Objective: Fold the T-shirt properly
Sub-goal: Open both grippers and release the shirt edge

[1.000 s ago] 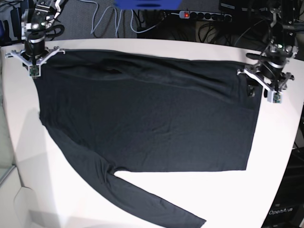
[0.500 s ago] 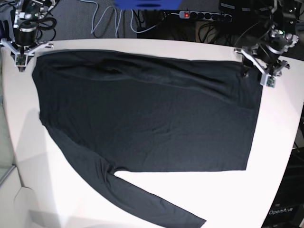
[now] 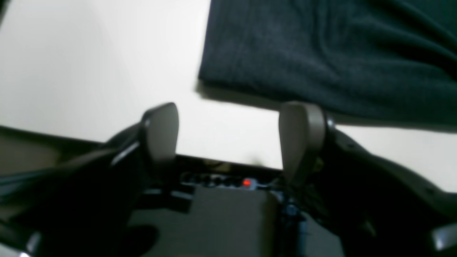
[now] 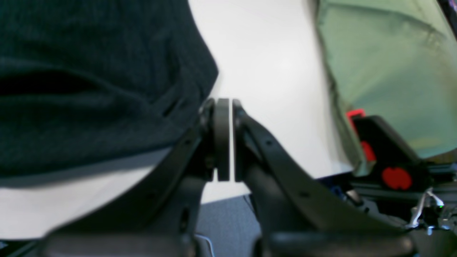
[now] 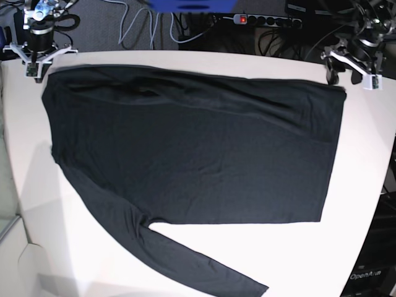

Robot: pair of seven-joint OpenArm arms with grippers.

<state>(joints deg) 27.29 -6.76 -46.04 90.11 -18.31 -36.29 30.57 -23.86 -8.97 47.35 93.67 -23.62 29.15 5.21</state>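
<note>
The T-shirt point(image 5: 192, 148) lies spread flat on the white table point(image 5: 365, 185), covering most of its top, and serves as the landmark here. At its far left corner in the base view, the right gripper point(image 5: 38, 62) hangs just off the shirt's edge; in its wrist view the two fingers point(image 4: 222, 135) are pressed together with nothing between them, and the black fabric point(image 4: 89, 89) sits just beside them without being pinched. One long sleeve runs from the shirt's near left side down toward the table's front edge. Beyond the shirt's far edge, a power strip point(image 5: 266, 20) with a red light lies among cables on the floor. At the shirt's far right corner, the left gripper point(image 5: 354, 67) is raised just off the fabric; its wrist view shows the pads point(image 3: 162, 132) spread wide apart, empty, with the shirt's corner point(image 3: 321, 53) lying on the table beyond them, not touched.
</note>
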